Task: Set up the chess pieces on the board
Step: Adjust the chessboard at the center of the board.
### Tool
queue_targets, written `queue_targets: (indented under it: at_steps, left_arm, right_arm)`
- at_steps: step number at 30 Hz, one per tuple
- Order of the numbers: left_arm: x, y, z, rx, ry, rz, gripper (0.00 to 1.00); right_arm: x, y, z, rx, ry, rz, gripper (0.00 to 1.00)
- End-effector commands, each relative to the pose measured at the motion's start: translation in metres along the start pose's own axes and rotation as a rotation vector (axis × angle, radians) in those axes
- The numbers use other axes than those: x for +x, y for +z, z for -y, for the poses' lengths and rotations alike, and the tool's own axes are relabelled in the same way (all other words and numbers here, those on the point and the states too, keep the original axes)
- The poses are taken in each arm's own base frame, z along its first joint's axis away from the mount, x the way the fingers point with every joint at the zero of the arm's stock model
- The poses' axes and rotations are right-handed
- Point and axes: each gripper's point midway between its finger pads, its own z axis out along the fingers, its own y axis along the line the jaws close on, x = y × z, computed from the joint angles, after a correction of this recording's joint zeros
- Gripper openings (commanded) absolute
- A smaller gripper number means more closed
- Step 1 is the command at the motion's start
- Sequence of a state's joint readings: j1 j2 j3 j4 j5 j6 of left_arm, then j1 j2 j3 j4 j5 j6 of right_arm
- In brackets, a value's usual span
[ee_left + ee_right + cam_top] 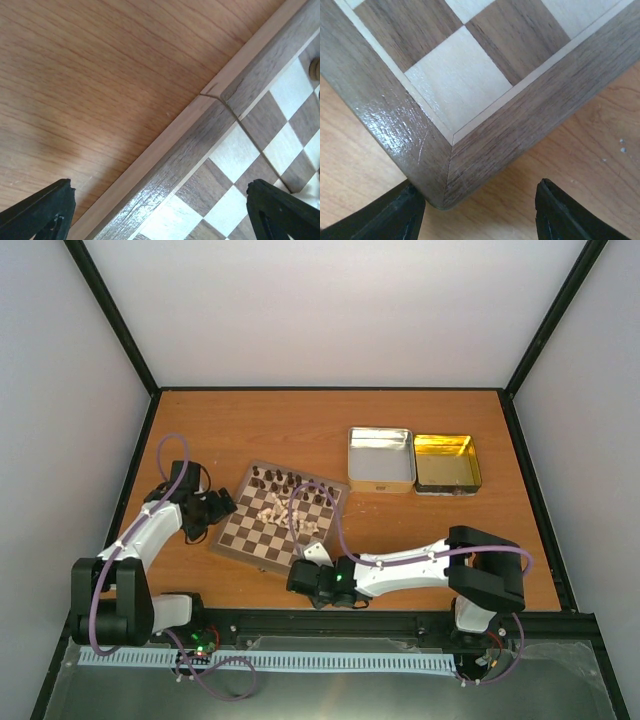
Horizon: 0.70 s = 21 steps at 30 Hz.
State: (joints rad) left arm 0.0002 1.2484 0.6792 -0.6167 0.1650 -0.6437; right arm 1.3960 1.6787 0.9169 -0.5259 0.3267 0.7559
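From above, the chess pieces [284,508] are too small for me to tell their kinds, and the heap in the middle of the board [245,536] runs into one clump. At my left hand [159,212], the view cuts the board off at right and bottom, a piece [315,69] is sliced by the right edge, and my fingers [40,210] show only their tips. At my right hand [480,215], only one board corner fits.
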Motion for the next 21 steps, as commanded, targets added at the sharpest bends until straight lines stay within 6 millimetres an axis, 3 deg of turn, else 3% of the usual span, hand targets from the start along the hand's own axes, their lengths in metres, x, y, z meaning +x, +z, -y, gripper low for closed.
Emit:
queue_targets:
  at_steps: [1,10,16,21]
  left_arm:
    - [0.000,0.003,0.005,0.043,0.005,0.000,0.92]
    - [0.006,0.012,0.016,0.117,0.023,-0.041,0.66]
    - [0.002,0.010,0.022,0.134,0.027,-0.042,0.63]
    - [-0.016,-0.009,0.020,0.077,0.058,0.038,0.64]
  right_arm:
    - [-0.008,0.005,0.015,0.032,0.067,0.034,0.59]
    - [-0.017,0.012,0.031,0.030,0.144,0.037,0.55]
    - [-0.029,0.008,0.039,0.007,0.175,0.070,0.54]
    - [-0.033,-0.018,0.038,-0.049,0.164,0.085,0.60]
